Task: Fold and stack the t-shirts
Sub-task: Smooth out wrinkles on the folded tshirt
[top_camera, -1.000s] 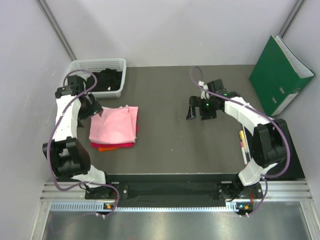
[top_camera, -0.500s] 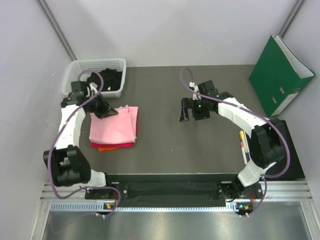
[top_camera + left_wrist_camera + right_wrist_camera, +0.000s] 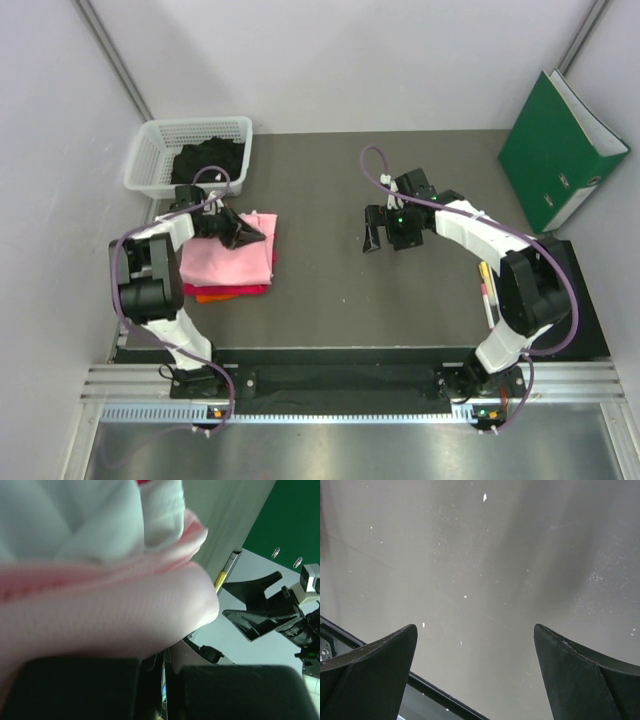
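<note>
Dark tabletop [image 3: 330,290] bears stacked t-shirts [image 3: 225,265], left end effector [image 3: 256,237] closed at their edge.

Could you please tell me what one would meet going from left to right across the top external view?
White mesh basket → stack of folded t-shirts → right gripper → markers → green binder.

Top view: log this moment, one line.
left gripper: shut at pink shirt far edge, hold unclear | right gripper: open, empty, over table | basket: black shirt inside
</note>
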Controlling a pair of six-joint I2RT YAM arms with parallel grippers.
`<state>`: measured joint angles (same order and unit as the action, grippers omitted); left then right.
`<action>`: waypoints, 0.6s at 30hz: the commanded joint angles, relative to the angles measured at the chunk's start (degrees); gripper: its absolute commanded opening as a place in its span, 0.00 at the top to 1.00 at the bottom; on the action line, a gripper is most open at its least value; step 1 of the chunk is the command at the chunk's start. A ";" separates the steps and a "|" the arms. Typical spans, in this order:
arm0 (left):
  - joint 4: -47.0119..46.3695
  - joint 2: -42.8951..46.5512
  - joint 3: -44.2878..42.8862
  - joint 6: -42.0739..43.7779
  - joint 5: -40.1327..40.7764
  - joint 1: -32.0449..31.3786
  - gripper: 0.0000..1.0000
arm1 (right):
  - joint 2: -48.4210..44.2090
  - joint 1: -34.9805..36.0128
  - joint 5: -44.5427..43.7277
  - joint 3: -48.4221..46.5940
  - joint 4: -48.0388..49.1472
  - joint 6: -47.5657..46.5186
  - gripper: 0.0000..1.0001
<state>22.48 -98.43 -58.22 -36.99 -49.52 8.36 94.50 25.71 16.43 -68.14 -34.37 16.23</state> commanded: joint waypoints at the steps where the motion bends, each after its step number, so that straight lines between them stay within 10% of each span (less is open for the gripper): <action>1: -5.87 -5.96 -5.23 0.25 -3.57 -2.02 1.00 | -2.21 0.39 -0.87 0.20 0.45 0.29 0.01; 18: 12.82 6.22 -18.22 10.97 19.70 -8.09 1.00 | -2.13 0.39 -2.63 0.46 -0.26 0.38 0.00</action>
<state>27.77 -100.88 -67.77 -31.51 -40.07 2.35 94.45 25.71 14.44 -67.88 -35.18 16.29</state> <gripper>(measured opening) 0.010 0.996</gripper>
